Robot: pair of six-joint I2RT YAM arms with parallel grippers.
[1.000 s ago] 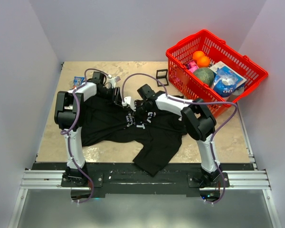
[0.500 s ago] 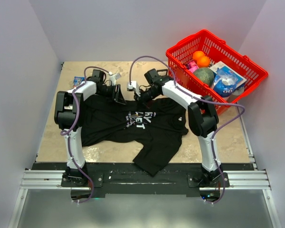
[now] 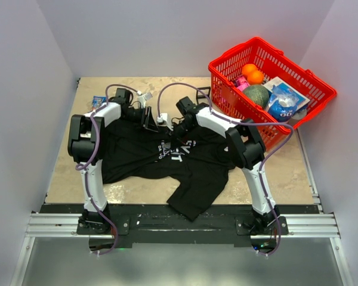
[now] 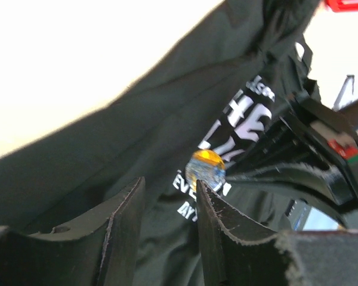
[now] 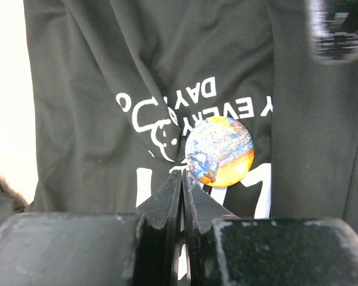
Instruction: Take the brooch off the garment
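Seen from the top, the garment (image 3: 137,156) lies spread on the worktop (image 3: 62,173), with a red basket (image 3: 264,40) at the far right. The left wrist view shows the left hand (image 4: 167,193) narrowly parted, and the round brooch (image 4: 205,167) sits on the white lettering just past one fingertip. The right wrist view shows the right hand (image 5: 182,177) closed, its tips meeting at the brooch's edge; whether they pinch it is unclear.

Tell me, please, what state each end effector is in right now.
Left end effector: fingers apart, nothing between them.
Right end effector: shut beside the brooch.
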